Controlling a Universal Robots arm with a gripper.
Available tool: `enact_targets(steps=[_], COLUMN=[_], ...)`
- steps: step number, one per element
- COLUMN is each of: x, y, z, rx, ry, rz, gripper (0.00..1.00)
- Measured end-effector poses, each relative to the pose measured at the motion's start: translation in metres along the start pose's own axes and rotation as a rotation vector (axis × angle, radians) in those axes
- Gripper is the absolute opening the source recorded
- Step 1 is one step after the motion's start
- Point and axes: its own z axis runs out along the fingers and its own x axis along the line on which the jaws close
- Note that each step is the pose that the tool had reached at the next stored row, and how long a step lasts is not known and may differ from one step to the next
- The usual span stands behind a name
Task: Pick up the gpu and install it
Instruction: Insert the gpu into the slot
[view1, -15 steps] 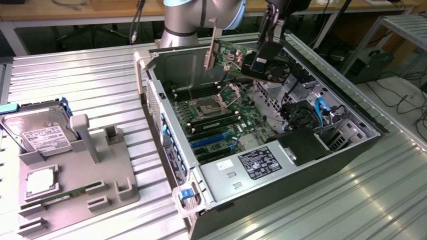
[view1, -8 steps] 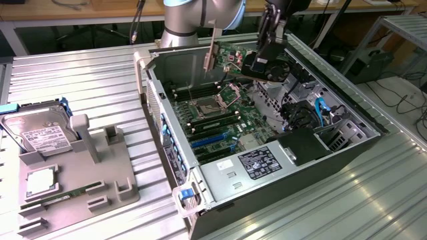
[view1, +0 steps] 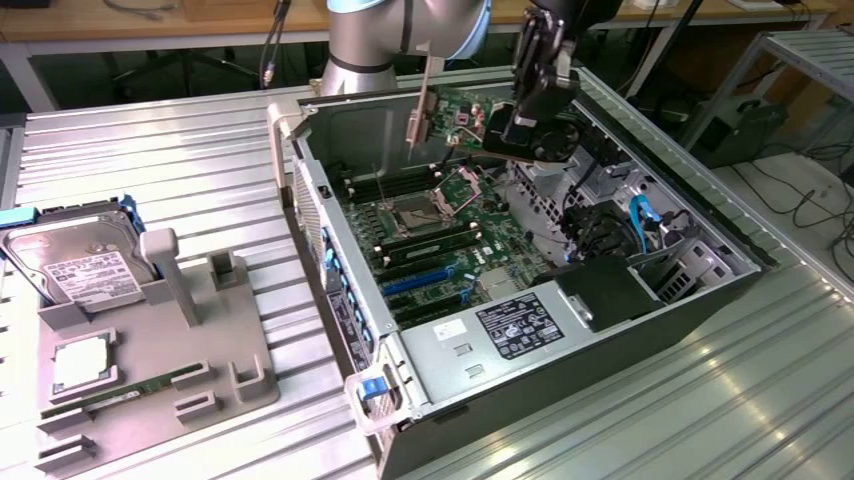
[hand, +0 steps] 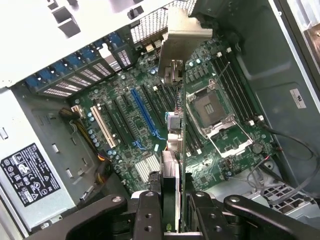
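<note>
Ribbed metal desk (view1: 160, 150) all around. Closest in, on the exterior view's left, sits a grey plastic parts tray (view1: 227, 370) with a silver boxy hard drive (view1: 80, 270) and a long narrow green memory stick (view1: 127, 392) parked in it. Next back is the open black-and-grey computer case (view1: 561, 400), lying on its side with the green motherboard (view1: 427, 240) exposed.

Progress-wise I'd say the pickup is done and the install isn't. The gpu (view1: 419, 115), a flat green circuit card with a black round fan and a silver metal end bracket, hangs in the air over the board, standing on edge and not seated in anything. In the wrist view the long blue slot (hand: 145, 112) below it is bare and well apart from the card.

The gripper (hand: 172, 220) has its black fingers (hand: 147, 215) partway closed and clamped on the gpu, one on each side. Wooden surface (view1: 80, 20) at the very back.
</note>
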Motion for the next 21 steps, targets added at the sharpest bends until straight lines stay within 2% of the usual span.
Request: enact_targets(steps=[6, 14, 21], x=[0.0, 0.0, 0.0], y=[0.0, 0.0, 0.0], z=[0.0002, 0.0004, 0.0007], rx=[-0.0017, -0.0034, -0.0058], ry=[0.0022, 0.0045, 0.0076], rz=[-0.077, -0.154, -0.259], gripper=[0.27, 0.27, 0.27])
